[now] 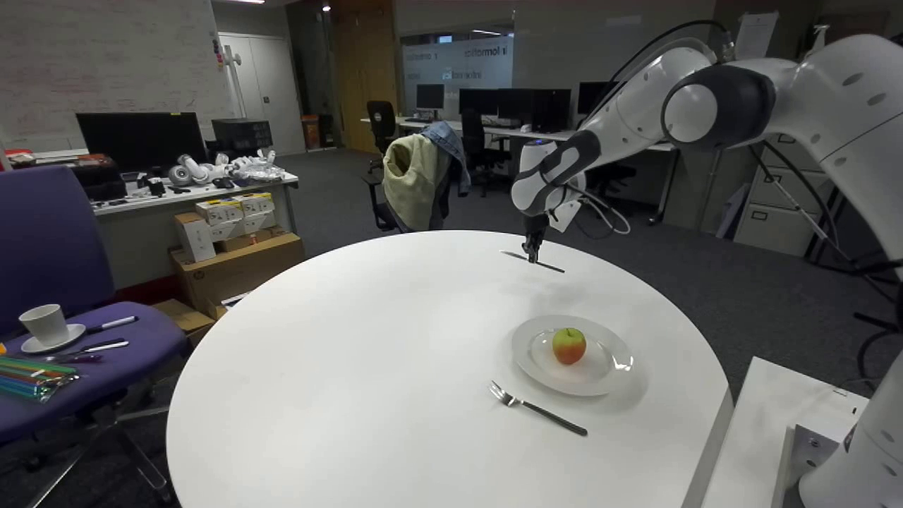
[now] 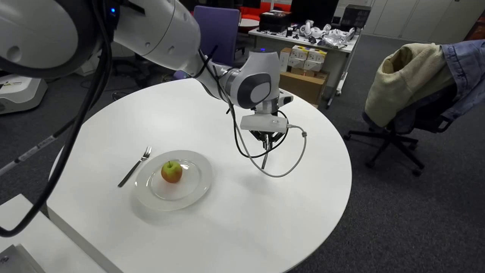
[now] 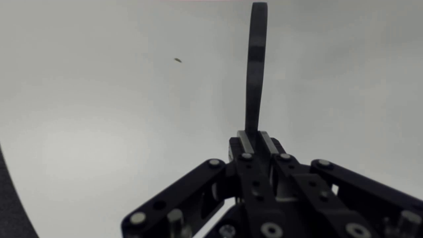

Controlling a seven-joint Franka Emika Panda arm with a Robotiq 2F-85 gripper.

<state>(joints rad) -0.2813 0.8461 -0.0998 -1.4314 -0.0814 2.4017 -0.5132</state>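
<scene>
My gripper (image 1: pixel 532 259) points down over the far part of the round white table (image 1: pixel 338 339). Its fingers are closed around a slim dark-handled piece of cutlery, seemingly a knife (image 1: pixel 552 267). In the wrist view the dark handle (image 3: pixel 256 66) runs from between the fingertips (image 3: pixel 252 134) toward the top edge. A thin silvery end shows beyond the fingers in an exterior view; in the wrist view it is hidden by the gripper. In an exterior view the handle (image 2: pixel 265 162) shows below the gripper (image 2: pixel 267 146). I cannot tell whether it touches the table.
A white plate (image 1: pixel 525 353) with a red-green apple (image 1: pixel 568 346) on it stands nearer the robot base. A fork (image 1: pixel 540 411) lies beside the plate. A purple chair (image 1: pixel 134 331) holds a cup (image 1: pixel 46 324) and saucer. A jacket-draped chair (image 2: pixel 409 83) stands beyond the table edge.
</scene>
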